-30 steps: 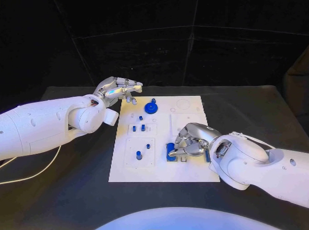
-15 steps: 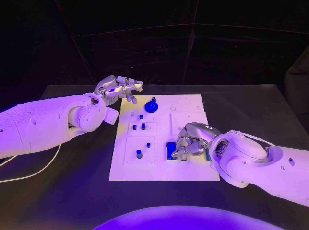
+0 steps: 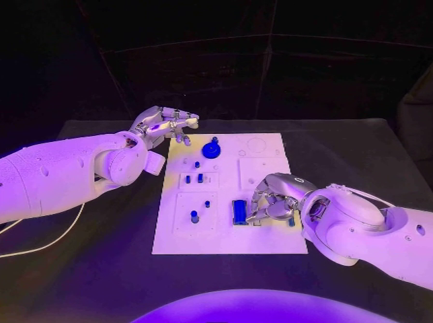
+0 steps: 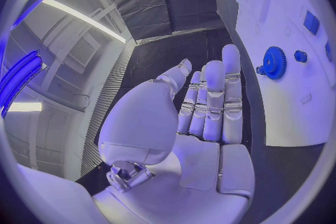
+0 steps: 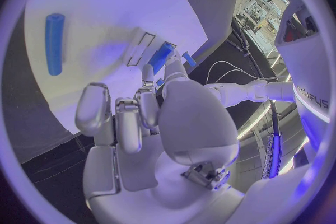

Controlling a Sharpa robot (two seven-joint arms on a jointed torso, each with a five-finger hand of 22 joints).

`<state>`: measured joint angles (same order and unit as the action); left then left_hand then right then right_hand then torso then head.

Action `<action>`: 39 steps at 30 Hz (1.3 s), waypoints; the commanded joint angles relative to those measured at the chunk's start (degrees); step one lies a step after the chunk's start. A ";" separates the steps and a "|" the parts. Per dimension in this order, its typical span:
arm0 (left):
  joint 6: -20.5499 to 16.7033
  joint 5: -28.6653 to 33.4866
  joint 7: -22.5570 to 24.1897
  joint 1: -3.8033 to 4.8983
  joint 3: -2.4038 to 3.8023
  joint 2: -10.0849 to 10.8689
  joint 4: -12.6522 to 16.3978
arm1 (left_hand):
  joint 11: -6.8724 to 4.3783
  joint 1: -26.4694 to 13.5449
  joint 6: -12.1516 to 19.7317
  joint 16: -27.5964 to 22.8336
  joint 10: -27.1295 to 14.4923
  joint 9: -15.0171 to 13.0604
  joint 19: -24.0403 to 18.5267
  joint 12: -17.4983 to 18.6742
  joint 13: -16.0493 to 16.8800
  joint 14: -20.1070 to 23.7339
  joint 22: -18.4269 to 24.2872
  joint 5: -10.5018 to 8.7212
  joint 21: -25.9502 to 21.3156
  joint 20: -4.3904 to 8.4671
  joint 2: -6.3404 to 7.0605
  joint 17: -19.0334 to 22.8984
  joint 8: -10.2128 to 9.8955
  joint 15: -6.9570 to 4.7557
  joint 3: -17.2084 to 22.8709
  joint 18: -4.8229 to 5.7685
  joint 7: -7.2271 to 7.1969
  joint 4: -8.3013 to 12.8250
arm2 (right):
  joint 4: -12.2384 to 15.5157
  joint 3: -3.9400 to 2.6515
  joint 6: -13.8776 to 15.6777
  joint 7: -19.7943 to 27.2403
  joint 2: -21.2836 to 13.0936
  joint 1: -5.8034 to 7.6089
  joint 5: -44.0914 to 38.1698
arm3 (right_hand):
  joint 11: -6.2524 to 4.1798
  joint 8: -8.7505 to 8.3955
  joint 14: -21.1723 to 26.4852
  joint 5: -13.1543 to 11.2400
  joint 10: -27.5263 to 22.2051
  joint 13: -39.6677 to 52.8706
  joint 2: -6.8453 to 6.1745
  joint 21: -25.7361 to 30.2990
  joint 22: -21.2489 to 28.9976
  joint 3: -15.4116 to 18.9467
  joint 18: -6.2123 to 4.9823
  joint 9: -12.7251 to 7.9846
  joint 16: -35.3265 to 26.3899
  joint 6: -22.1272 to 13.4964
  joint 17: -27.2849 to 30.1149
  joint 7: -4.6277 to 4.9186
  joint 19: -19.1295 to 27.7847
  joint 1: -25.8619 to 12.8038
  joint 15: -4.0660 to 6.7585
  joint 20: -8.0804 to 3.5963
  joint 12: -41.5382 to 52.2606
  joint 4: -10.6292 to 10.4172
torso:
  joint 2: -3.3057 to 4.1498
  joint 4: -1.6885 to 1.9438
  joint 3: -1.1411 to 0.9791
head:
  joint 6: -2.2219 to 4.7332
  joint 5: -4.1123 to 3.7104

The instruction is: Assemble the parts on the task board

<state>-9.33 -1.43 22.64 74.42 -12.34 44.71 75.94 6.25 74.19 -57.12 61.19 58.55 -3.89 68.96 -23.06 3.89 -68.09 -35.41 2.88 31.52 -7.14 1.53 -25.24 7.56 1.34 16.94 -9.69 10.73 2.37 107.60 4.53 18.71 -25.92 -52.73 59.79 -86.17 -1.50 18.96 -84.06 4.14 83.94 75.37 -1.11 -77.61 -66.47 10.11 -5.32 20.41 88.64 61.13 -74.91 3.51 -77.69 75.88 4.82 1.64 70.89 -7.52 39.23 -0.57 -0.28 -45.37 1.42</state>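
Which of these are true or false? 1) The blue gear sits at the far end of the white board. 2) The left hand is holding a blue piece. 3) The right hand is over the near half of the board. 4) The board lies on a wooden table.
1) True: the blue gear sits at the far end of the task board.
2) False: the left hand is open and holds nothing.
3) True: the right hand is there, beside a blue block.
4) False: the table is black.
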 commanded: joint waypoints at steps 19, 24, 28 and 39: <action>0.49 0.15 1.22 -0.21 -0.26 -0.14 0.09 | 0.07 -0.44 0.44 0.26 -0.56 -0.01 0.27 -0.46 0.09 0.49 0.15 -0.04 -0.38 0.01 -0.09 0.11 0.42 0.16 -0.19 -0.70 -0.07 -0.48 | 2.64 0.02 -0.58 1.37 -14.20 0.09 4.77 | 1.96 -4.34 -5.59 4.90 0.53 2.37 2.18 -0.71 -1.73 1.70 0.81 -2.28 0.54 -1.66 -13.51 1.51 -0.66 -0.45 -1.62 1.57 1.44 0.13 | -0.62 -0.88 -0.37 | 0.89 -1.58; 0.68 0.15 1.09 -0.29 -0.29 -0.20 -0.03 | 0.07 -0.44 0.44 0.26 -0.56 -0.01 0.27 -0.46 0.09 0.49 0.15 -0.04 -0.38 0.01 -0.09 0.11 0.42 0.16 -0.19 -0.70 -0.07 -0.48 | 2.04 0.04 -2.42 -1.43 -14.13 0.07 5.21 | 1.72 -4.65 -5.61 7.92 0.70 2.64 1.23 -0.74 -1.77 3.24 0.81 -2.21 0.59 -0.79 -13.61 1.21 -0.64 -2.10 -1.41 1.40 1.71 -0.81 | -0.63 -0.92 -0.34 | 0.86 -1.71; 0.73 0.15 0.93 -0.33 -0.31 -0.22 -0.31 | 0.07 -0.45 0.44 0.27 -0.56 -0.02 0.27 -0.48 0.10 0.50 0.16 -0.04 -0.39 0.01 -0.10 0.11 0.43 0.17 -0.20 -0.70 -0.07 -0.50 | 1.51 0.05 -3.17 -2.63 -13.43 0.05 5.71 | 1.57 -4.78 -5.62 10.13 0.79 2.80 1.24 -0.76 -1.81 3.91 0.81 -2.03 0.63 -0.30 -13.67 1.05 -0.64 -2.84 -1.29 1.28 1.84 -1.44 | -0.52 -1.11 -0.41 | 0.89 -1.43; 0.89 0.15 0.88 -0.37 -0.34 -0.29 -0.51 | 0.07 -0.45 0.44 0.27 -0.56 -0.02 0.27 -0.48 0.10 0.50 0.16 -0.04 -0.39 0.01 -0.10 0.11 0.43 0.17 -0.20 -0.70 -0.07 -0.50 | 0.24 0.07 -3.93 -3.35 -11.11 -0.01 5.64 | 1.47 -4.93 -5.61 11.03 0.80 2.85 1.74 -0.79 -1.90 3.89 0.82 -1.87 0.60 -0.03 -13.63 0.95 -0.66 -2.35 -1.21 1.21 1.82 -1.39 | -0.54 -0.75 -0.31 | 0.56 -1.85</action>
<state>-9.20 -1.43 22.89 73.99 -12.71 44.47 75.42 6.46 74.19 -57.12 61.20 58.35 -3.89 68.96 -23.30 3.89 -67.88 -35.34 2.88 31.52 -7.14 1.53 -25.20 7.79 1.55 16.78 -9.68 10.73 2.21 107.88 4.59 15.99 -28.33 -64.03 59.76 -79.94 0.39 14.35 -84.04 14.80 84.06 74.99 0.11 -78.10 -68.31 13.71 -5.32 18.47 88.87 60.69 -74.93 4.42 -78.13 73.35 3.38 2.86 72.55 -9.06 38.68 -1.41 -0.60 -44.73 -0.39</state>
